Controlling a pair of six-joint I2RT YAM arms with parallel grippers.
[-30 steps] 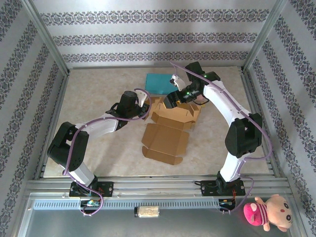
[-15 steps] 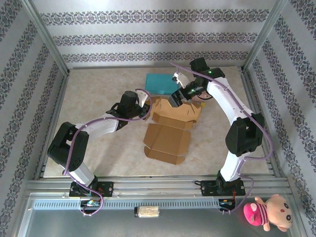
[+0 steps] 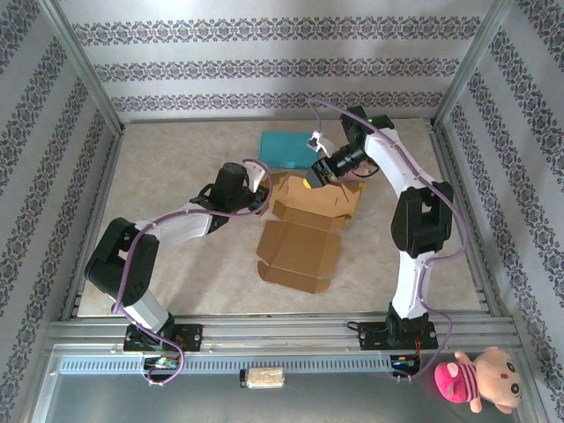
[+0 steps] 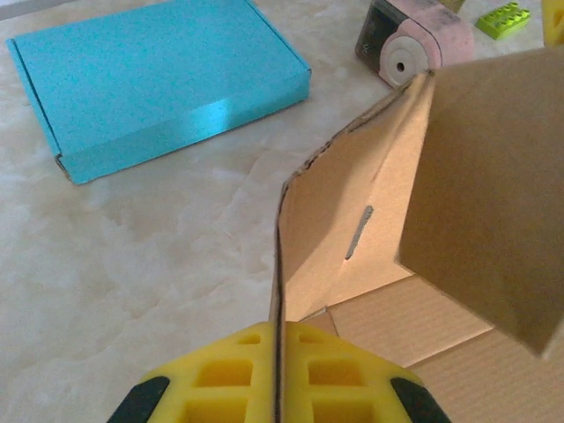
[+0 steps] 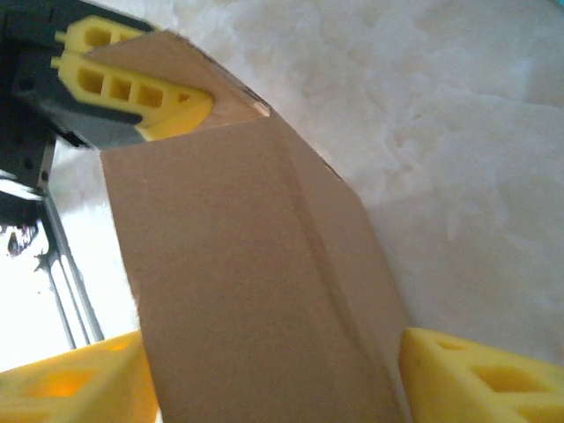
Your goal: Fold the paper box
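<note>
**Item: box (image 3: 304,220).** Brown corrugated card, part-folded, lying mid-table (image 3: 176,159) between the two arms. The flat lid half faces you and the raised walls sit at the far end, just near of a teal box (image 3: 286,148).

**Handling.** Judge it light and stiff across the panels, and willing to bend only along the scored creases. It will likely slide on the smooth top unless you brace it. The cut edges are thin and crush easily, so grip them shallow and firm.

**Left gripper (image 4: 275,339).** Your yellow pads are pressed together on the upper edge of the standing side wall (image 4: 335,238), with the card running between them. Hold here; this is your anchor.

**Right gripper (image 5: 273,370).** The fingers are spread wide, one either side of a broad flap (image 5: 238,264), and are not clamped on it.

**Where to take hold.** Take panel edges close to a crease, never mid-face. Push flat against a flap to turn it, keeping the opposite wall pinned.
</note>
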